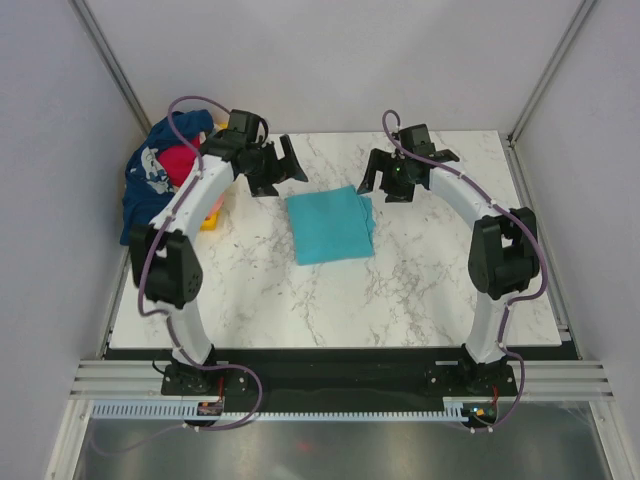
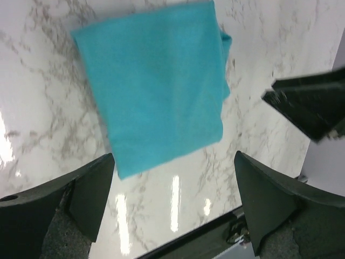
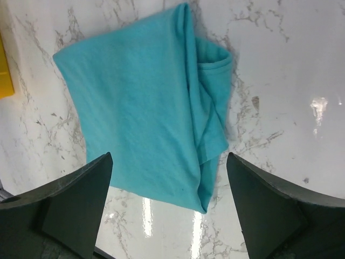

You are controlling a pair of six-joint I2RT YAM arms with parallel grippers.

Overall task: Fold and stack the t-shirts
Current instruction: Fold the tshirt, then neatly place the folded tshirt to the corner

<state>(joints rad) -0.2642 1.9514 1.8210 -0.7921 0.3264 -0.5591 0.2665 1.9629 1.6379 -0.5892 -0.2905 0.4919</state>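
Quick status. Closest to the arm bases it's just bare marble bench [image 1: 420, 290]. A bit further out, about mid-bench, the teal t-shirt [image 1: 331, 226] lies flat, folded into a rough rectangle. From the right wrist view its one edge is a little messy, with a sleeve or hem layer poking out of the fold, but I'd call that one basically folded.

Just past the shirt, both arms hang over its far edge. The left fingers [image 2: 91, 189] are spread wide with nothing in them, and the right fingers [image 3: 86, 189] are the same, wide apart and empty, not touching the cloth.

Farthest back, at the left corner, is a heap of unfolded shirts: a navy shirt [image 1: 145, 180] with white print and a red shirt [image 1: 180, 160] bunched by the yellow tray [image 1: 210, 215].

So my guess is one down, no stack yet, and the whole heap left to do.
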